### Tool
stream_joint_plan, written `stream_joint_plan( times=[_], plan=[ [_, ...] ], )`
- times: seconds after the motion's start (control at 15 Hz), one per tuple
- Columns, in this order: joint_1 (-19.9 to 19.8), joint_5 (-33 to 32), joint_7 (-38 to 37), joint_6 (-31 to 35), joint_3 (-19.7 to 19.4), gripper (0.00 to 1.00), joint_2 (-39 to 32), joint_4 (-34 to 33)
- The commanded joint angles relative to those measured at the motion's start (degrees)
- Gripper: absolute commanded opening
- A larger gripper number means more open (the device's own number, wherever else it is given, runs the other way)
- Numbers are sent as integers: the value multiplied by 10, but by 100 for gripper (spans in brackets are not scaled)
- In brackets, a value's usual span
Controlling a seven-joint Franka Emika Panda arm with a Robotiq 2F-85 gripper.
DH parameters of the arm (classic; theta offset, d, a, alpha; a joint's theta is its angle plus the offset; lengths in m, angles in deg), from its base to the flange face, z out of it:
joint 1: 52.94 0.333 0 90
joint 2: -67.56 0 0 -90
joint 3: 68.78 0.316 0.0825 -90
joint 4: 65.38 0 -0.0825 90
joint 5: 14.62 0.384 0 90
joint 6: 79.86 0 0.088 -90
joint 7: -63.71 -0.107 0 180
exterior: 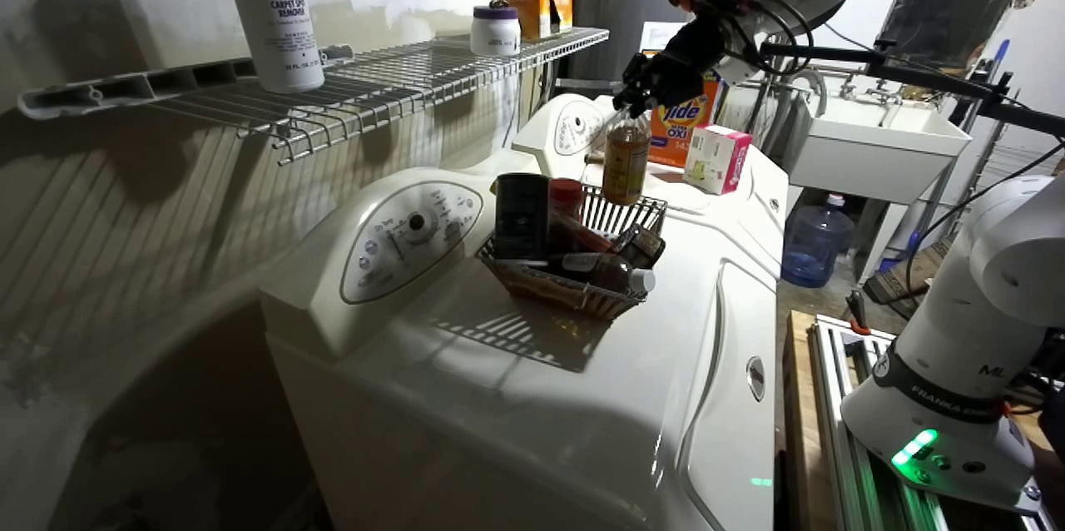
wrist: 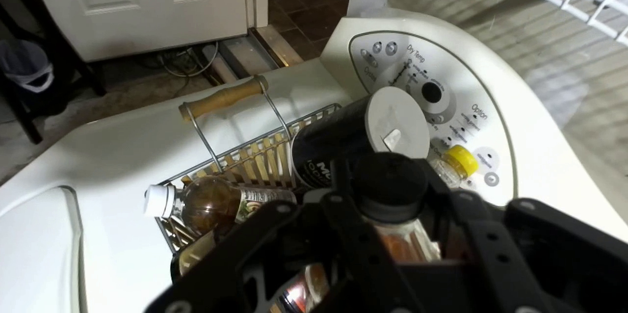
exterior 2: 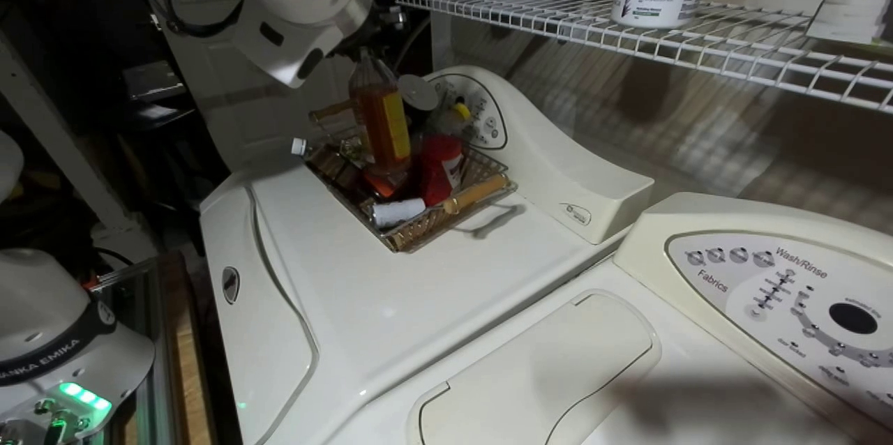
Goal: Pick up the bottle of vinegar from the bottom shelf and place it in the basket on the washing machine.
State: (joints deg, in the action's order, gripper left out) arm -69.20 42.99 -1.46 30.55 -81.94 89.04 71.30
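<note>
My gripper (exterior: 636, 94) is shut on the top of the vinegar bottle (exterior: 626, 161), which shows amber liquid and a yellowish label. The bottle hangs nearly upright over the basket (exterior: 532, 280), near its far side, and also shows in an exterior view (exterior 2: 380, 117). In the wrist view its black cap sits between my fingers (wrist: 391, 180). Whether its base touches the basket's contents cannot be told. The basket, a brown slatted wire basket, stands on a white machine (exterior: 482, 377) whose panel reads "Dry Temp". The white wire shelf (exterior: 416, 77) runs along the wall.
The basket holds a dark canister (exterior: 522, 216), a red-lidded jar (exterior 2: 441, 166) and a brown bottle with a white cap (wrist: 208, 202). A machine with a "Wash/Rinse" panel (exterior 2: 767, 298) stands alongside. A Tide box (exterior: 678, 127) and pink-white box (exterior: 714, 158) stand behind. Bamboo handles (exterior 2: 481, 192) stick out.
</note>
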Motion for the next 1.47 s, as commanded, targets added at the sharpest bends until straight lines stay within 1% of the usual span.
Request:
stream_joint_plan(
  times=[0.0,0.2,0.4,0.6,0.67,0.73,0.8,0.87,1.0,1.13,1.2,1.4],
  plan=[
    [-9,12,38,8,-1,10,-6,8],
    [-11,17,57,24,-1,10,-24,18],
    [-5,57,85,69,0,10,-45,23],
    [-3,83,106,88,-1,10,-62,20],
    [-3,84,105,90,0,29,-66,20],
    [-4,84,104,89,0,60,-70,19],
    [-4,81,100,86,0,62,-71,19],
    [-4,80,99,84,0,68,-71,18],
    [-5,73,93,83,1,82,-64,17],
    [-5,80,84,79,1,96,-51,17],
    [-5,78,77,78,3,99,-43,17],
    [-7,51,56,84,16,100,-8,22]
  ],
)
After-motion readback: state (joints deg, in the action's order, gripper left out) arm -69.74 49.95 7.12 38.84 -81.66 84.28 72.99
